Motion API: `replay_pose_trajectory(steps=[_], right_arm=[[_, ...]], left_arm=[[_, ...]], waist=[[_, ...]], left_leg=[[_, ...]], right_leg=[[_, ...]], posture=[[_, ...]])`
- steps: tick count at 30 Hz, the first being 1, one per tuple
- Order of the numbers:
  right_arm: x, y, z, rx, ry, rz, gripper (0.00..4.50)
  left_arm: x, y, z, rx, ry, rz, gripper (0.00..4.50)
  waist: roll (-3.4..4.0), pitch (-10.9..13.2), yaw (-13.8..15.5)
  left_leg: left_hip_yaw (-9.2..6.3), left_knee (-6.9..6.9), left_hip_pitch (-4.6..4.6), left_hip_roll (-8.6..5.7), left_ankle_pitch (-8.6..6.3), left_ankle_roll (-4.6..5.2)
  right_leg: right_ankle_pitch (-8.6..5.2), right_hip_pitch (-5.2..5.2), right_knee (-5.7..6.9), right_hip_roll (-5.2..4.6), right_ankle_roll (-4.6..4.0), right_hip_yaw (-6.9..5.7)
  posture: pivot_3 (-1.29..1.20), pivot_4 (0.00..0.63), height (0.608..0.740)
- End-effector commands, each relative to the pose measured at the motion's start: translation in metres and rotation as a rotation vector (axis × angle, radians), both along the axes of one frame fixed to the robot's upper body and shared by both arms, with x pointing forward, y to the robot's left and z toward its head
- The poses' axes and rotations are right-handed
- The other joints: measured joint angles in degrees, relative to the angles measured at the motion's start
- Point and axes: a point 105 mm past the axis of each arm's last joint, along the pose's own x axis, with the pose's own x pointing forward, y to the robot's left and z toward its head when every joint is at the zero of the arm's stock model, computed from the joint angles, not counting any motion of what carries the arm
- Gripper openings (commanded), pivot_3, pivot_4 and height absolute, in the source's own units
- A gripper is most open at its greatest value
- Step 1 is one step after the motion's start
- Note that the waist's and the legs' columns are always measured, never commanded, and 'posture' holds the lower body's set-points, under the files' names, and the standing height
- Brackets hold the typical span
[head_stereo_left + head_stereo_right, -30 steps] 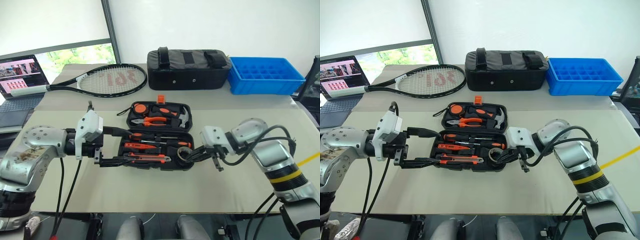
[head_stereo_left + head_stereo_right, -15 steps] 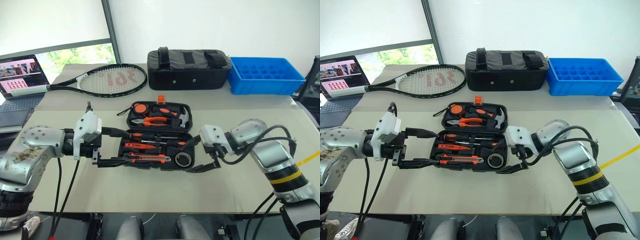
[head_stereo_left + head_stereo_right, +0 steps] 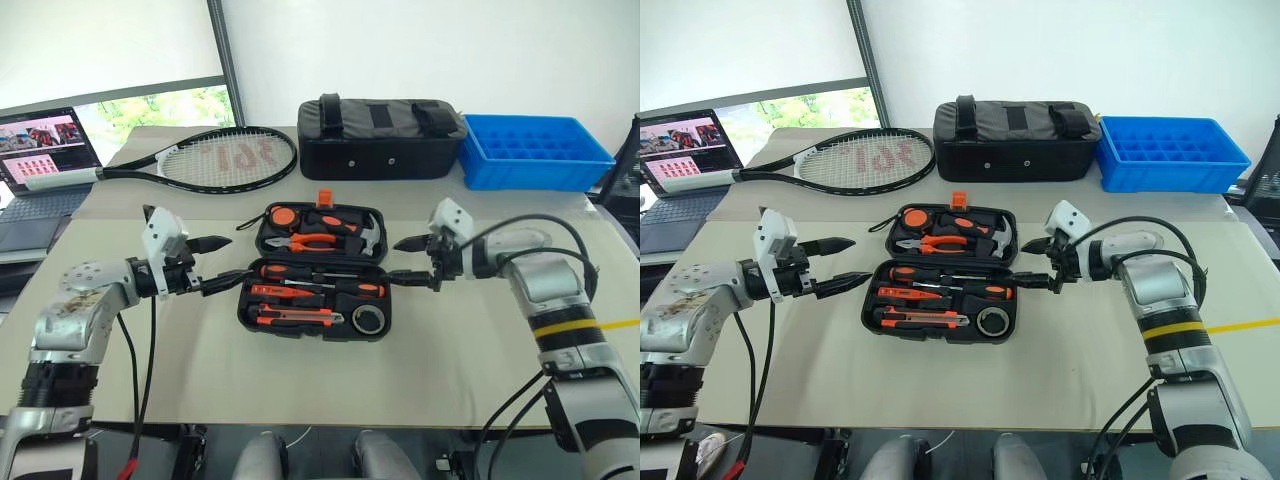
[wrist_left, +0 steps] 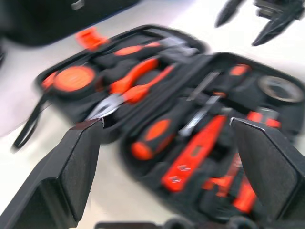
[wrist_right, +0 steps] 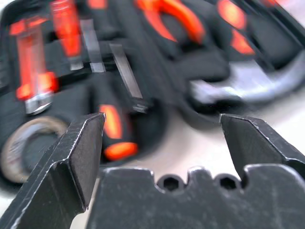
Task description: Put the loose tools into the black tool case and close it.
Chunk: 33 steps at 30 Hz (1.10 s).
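Note:
The black tool case (image 3: pixel 246 300) lies open and flat mid-table, its orange latch (image 3: pixel 321 198) on the far edge. The near half holds two screwdrivers (image 3: pixel 312 272), the utility knife (image 3: pixel 292 313) and the pale tape roll (image 3: pixel 369 319). Pliers and a hammer sit in the far half. My left gripper (image 3: pixel 238 259) hovers open and empty at the case's left side, pointing at the hinge line. My right gripper (image 3: pixel 395 258) is open and empty at the right side, facing it. In the wrist views, my left gripper (image 4: pixel 166 123) and my right gripper (image 5: pixel 162 119) both frame the tools.
A tennis racket (image 3: pixel 225 155) lies at the back left, and a laptop (image 3: pixel 45 150) is to its left. The black fabric bag (image 3: pixel 385 125) and blue crate (image 3: pixel 535 150) stand along the far edge. Bare table (image 3: pixel 320 380) stretches in front of the case.
My right gripper opened, left the tape roll in the case's near right corner and moved up to the case's right side. The left gripper moved from the near left corner to the hinge line.

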Motion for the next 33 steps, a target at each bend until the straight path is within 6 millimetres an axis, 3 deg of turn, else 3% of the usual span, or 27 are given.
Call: replay_pose_trajectory(steps=[1,6,14,21,27,33], right_arm=[[0.029,-0.004,0.023,0.238,0.125,-0.239,4.44],[0.047,-0.002,0.022,0.382,0.267,-0.377,4.44],[0.053,0.016,0.004,0.347,0.330,-0.385,4.44],[0.057,0.024,0.006,0.373,0.312,-0.378,2.42],[0.055,0.027,0.010,0.386,0.315,-0.336,0.24],[0.054,0.031,0.013,0.390,0.306,-0.299,0.11]], left_arm=[[0.031,0.008,0.002,-0.108,0.103,0.102,4.50],[0.060,0.013,-0.002,-0.227,0.256,0.203,4.50],[0.078,0.005,-0.004,-0.308,0.380,0.224,4.50],[0.084,0.002,-0.007,-0.305,0.395,0.240,4.50],[0.085,0.002,-0.009,-0.322,0.409,0.246,4.50],[0.085,0.003,-0.011,-0.349,0.417,0.259,4.50]], waist=[[0.00,0.0,0.0],[0.01,0.0,-0.4],[0.03,0.0,-0.5],[0.03,0.0,-0.6],[0.03,0.0,-1.0],[0.03,0.0,-1.2]], left_leg=[[-0.01,-0.01,-0.03,0.00,0.00,0.00],[-0.04,-0.06,-0.04,0.00,0.05,-0.01],[-0.08,-0.11,-0.26,0.00,0.05,0.00],[-0.08,-0.09,-0.27,0.00,0.06,-0.02],[-0.04,-0.10,-0.43,0.00,0.06,-0.03],[-0.04,-0.10,-0.48,0.00,0.08,-0.06]], right_leg=[[0.00,-0.04,0.01,0.01,-0.01,-0.01],[0.02,-0.07,0.05,0.04,-0.03,-0.05],[0.02,-0.24,0.09,0.04,-0.02,-0.15],[0.02,-0.32,0.46,0.03,-0.01,-0.16],[0.02,-0.66,0.68,0.04,-0.01,-0.17],[0.02,-0.83,0.90,0.04,-0.01,-0.20]], posture=[[0.00,0.150,0.707],[0.00,0.150,0.707],[0.00,0.150,0.707],[0.00,0.150,0.707],[0.00,0.150,0.707],[0.00,0.150,0.707]])
